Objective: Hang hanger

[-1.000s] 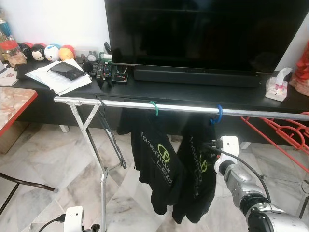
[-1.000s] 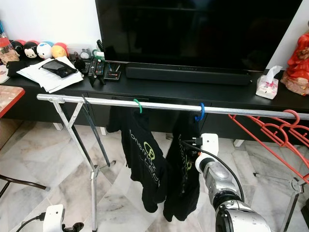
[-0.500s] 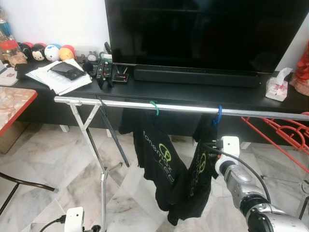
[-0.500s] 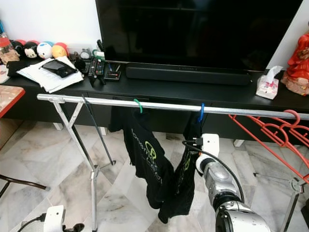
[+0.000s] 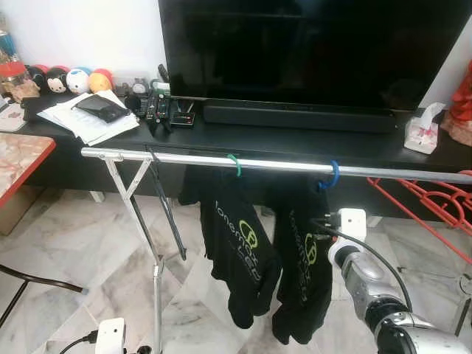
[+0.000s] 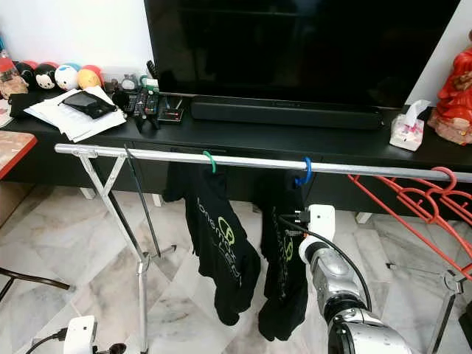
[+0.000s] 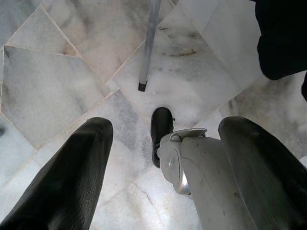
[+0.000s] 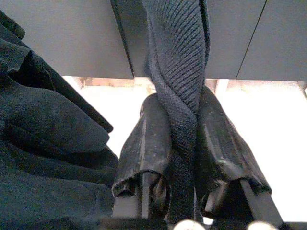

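A silver clothes rail (image 5: 280,164) runs across in front of the black TV bench. A green hanger hook (image 5: 235,164) and a blue hanger hook (image 5: 333,175) sit on it, each carrying a black printed T-shirt (image 5: 240,251). My right gripper (image 8: 182,143) is beside the shirt under the blue hanger (image 5: 302,273), just below the rail. It is shut on a strip of dark ribbed fabric (image 8: 180,72). My left gripper (image 7: 163,158) hangs low over the marble floor, open, with nothing between its fingers (image 7: 72,177).
Red hangers (image 6: 413,199) hang at the rail's right end. The rail's X-shaped leg (image 5: 140,206) stands at the left, its foot (image 7: 146,48) near my left arm. A red table (image 5: 18,158) and a dark chair leg (image 5: 37,280) lie at the left. TV (image 5: 310,44), soundbar and tissue box (image 5: 422,133) are behind.
The two shirts have swung back: half a second ago the blue hanger's shirt was turned edge-on, now it hangs flat with its print showing. My right gripper has barely moved.
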{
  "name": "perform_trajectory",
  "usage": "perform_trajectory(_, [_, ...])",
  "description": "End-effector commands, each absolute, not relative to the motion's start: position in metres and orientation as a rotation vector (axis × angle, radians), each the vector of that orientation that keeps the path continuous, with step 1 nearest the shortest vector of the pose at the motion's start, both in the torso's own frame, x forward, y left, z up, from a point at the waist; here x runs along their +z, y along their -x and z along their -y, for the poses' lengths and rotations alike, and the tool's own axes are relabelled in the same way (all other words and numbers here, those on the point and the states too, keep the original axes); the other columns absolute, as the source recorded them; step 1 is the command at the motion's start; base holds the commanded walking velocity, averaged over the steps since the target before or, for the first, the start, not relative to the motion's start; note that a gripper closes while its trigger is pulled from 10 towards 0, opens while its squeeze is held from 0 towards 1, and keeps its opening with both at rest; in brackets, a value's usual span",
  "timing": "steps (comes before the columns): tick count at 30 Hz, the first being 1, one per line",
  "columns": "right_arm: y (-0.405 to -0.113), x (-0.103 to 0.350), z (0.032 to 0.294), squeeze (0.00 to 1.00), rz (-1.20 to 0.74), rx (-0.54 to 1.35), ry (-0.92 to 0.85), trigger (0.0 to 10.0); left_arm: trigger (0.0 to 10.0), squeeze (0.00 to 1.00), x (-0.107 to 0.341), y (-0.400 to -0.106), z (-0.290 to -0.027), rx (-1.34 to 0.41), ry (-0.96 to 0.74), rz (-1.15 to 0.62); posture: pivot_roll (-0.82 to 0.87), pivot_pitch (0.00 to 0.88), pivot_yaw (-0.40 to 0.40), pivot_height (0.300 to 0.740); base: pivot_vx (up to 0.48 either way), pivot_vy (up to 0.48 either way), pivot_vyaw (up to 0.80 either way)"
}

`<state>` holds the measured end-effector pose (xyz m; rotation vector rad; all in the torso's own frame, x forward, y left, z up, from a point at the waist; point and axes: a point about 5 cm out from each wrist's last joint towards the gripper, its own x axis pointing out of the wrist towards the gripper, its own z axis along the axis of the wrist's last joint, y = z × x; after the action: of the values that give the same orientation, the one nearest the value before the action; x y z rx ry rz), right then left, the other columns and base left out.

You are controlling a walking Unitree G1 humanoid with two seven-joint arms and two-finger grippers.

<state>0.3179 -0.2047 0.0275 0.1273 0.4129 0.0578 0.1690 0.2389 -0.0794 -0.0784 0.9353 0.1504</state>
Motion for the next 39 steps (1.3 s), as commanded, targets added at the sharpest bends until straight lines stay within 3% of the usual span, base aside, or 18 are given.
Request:
perform_trajectory(1, [-0.313, 0.023, 0.204, 0.0, -0.418, 0.051, -0.131, 0.0, 10.0, 0.0, -0.083, -0.161, -0.239, 0.153, 0.089, -0.968, -0.06, 0.0, -0.044, 0.74, 0.0, 0.0, 0.0])
perform_trajectory(8, [-0.313, 0.023, 0.202, 0.0, -0.402, 0.049, -0.138, 0.0, 10.0, 0.0, -0.084, -0.158, -0.242, 0.159, 0.09, -0.973, -0.06, 0.0, -0.045, 0.74, 0.0, 0.0, 0.0])
perform_trajectory(16, [-0.325, 0.049, 0.198, 0.0, -0.175, 0.009, -0.129, 0.0, 10.0, 0.0, -0.084, -0.156, -0.242, 0.155, 0.087, -0.978, -0.07, 0.0, -0.041, 0.74, 0.0, 0.0, 0.0])
perform_trajectory(17, [-0.326, 0.05, 0.198, 0.0, -0.159, 0.012, -0.112, 2.3, 10.0, 0.0, -0.084, -0.156, -0.241, 0.153, 0.086, -0.979, -0.07, 0.0, -0.04, 0.74, 0.0, 0.0, 0.0])
perform_trajectory(18, [-0.324, 0.052, 0.196, 0.0, -0.131, 0.034, -0.071, 10.0, 10.0, 0.0, -0.085, -0.156, -0.24, 0.142, 0.077, -0.984, -0.07, 0.0, -0.04, 0.74, 0.0, 0.0, 0.0])
perform_trajectory(28, [-0.308, 0.047, 0.199, 0.0, -0.047, -0.003, -0.063, 10.0, 10.0, 0.0, -0.086, -0.155, -0.237, 0.133, 0.066, -0.994, -0.08, 0.0, -0.04, 0.74, 0.0, 0.0, 0.0])
perform_trajectory(39, [-0.263, 0.001, 0.195, 0.0, -0.197, -0.074, -0.089, 10.0, 10.0, 0.0, -0.088, -0.154, -0.23, 0.125, 0.065, -1.0, -0.08, 0.0, -0.046, 0.74, 0.0, 0.0, 0.0])
